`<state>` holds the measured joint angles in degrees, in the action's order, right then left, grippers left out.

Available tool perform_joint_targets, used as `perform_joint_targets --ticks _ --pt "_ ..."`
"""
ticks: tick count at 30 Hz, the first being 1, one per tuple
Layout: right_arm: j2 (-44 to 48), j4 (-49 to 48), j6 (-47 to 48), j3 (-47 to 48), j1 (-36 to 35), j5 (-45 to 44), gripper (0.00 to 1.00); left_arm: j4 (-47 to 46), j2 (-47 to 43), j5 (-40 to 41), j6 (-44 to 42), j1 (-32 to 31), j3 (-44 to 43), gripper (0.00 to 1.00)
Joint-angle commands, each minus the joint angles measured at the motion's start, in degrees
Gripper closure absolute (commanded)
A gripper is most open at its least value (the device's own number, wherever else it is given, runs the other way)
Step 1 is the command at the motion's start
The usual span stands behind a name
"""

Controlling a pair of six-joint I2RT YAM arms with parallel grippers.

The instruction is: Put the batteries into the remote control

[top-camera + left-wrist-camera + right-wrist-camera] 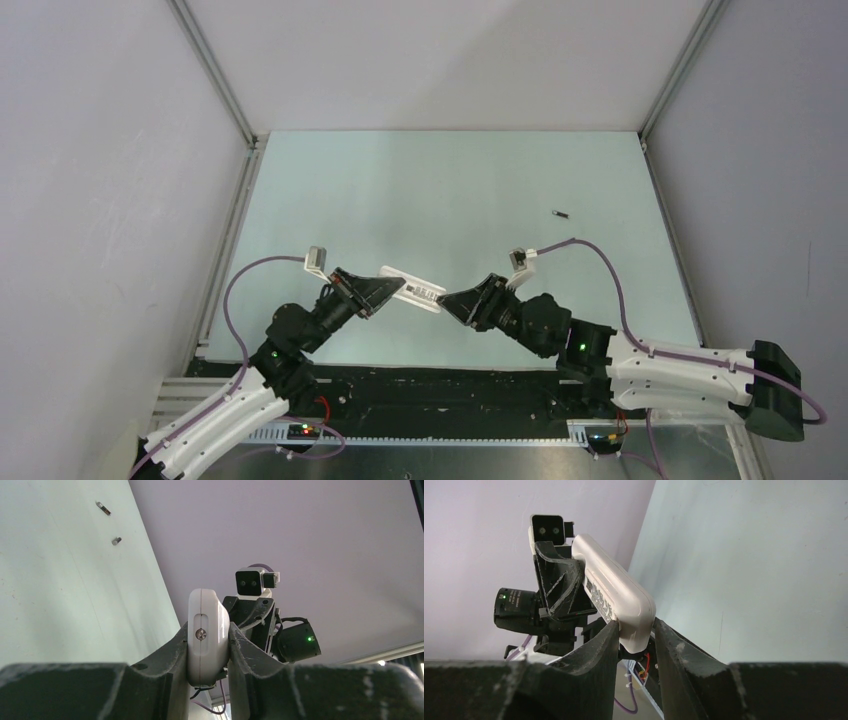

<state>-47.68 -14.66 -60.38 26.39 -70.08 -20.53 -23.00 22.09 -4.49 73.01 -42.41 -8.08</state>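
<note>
Pale green worktop [450, 180]; above it, left jaws and right jaws clamp opposite ends of the slim white plastic remote control [418, 291]; best held level.

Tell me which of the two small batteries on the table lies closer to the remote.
The paler battery, lower in the left wrist view, lies closer to the remote; the darker battery sits farther off beyond it.

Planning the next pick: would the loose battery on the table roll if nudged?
Likely: the battery is a tiny cylinder lying on its side on the smooth table, so a nudge probably rolls it. It looks rigid and light, easy to lift, though it might slip from a loose pinch.
</note>
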Motion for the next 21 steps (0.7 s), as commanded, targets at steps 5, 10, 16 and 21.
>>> perform_joint_targets --ticks 5,10,16,21 --pt "-0.9 3.2 -0.5 2.2 -0.2 -2.7 0.64 -4.5 0.0 -0.4 -0.6 -0.2 -3.9 1.00" --pt "-1.4 4.8 -0.2 3.1 -0.2 -3.2 0.64 -4.5 0.7 -0.6 -1.0 -0.2 -4.4 1.00" --pt "-3.2 5.9 0.6 4.9 -0.2 -3.3 0.59 -4.4 1.0 -0.6 -1.1 -0.2 -4.6 1.00" --pt "-4.3 5.2 0.8 5.2 -0.2 -3.0 0.58 -4.5 0.9 -0.4 -1.0 -0.2 -4.4 1.00"
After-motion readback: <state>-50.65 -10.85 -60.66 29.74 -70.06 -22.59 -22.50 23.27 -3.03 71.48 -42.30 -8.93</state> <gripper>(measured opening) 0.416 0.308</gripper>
